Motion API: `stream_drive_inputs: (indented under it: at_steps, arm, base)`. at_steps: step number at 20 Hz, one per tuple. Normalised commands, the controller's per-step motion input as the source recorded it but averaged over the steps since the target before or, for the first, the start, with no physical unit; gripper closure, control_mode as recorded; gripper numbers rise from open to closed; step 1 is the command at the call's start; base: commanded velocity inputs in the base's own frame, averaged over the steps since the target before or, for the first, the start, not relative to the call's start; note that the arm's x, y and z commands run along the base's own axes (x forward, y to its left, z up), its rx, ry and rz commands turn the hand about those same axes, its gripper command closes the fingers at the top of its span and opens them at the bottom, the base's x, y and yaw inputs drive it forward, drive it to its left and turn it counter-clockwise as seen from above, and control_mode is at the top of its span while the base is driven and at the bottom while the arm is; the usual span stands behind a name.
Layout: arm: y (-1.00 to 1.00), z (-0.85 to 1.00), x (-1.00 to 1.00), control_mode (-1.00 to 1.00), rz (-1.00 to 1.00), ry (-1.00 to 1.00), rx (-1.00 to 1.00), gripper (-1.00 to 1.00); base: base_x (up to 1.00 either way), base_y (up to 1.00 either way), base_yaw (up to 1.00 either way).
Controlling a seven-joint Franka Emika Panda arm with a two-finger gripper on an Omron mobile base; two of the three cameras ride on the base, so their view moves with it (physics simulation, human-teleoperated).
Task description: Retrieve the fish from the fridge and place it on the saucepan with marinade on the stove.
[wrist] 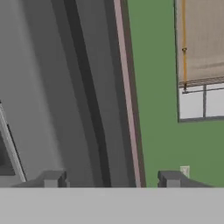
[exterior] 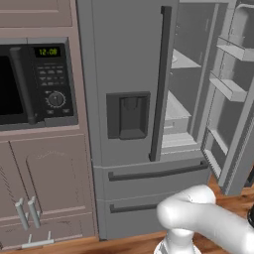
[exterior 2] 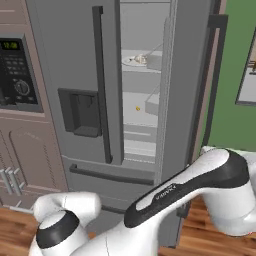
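So fridge right door is swung open; fish sits on a plate on an upper shelf; end effector spread, empty; grabbing fish, carrying to saucepan all left.

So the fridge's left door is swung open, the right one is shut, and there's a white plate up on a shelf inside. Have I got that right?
Not quite: it is the fridge's right door that is swung open, and the left one, with the dispenser recess, is shut, as the left base view shows. The white plate does sit on an upper shelf inside, seen in the right base view.
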Motion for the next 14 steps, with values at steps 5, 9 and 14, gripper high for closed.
stream_drive_inputs:
  at_steps: [5, 9, 14]
  arm:
    - [0.59, -0.06, -0.72, -1.00, -0.16, -0.44, -0.04, -1.00]
    - [0.98, 0.00, -0.22, -1.00, -0.15, -0.22, -0.10, -1.00]
    - [1.00, 0.00, -0.01, -1.00, -0.18, -0.09, -0.14, -1.00]
  base:
    - [0.00, 0.00, 0.00]
    - [0.00, 0.00, 0.00]
    - [0.00, 0.00, 0.00]
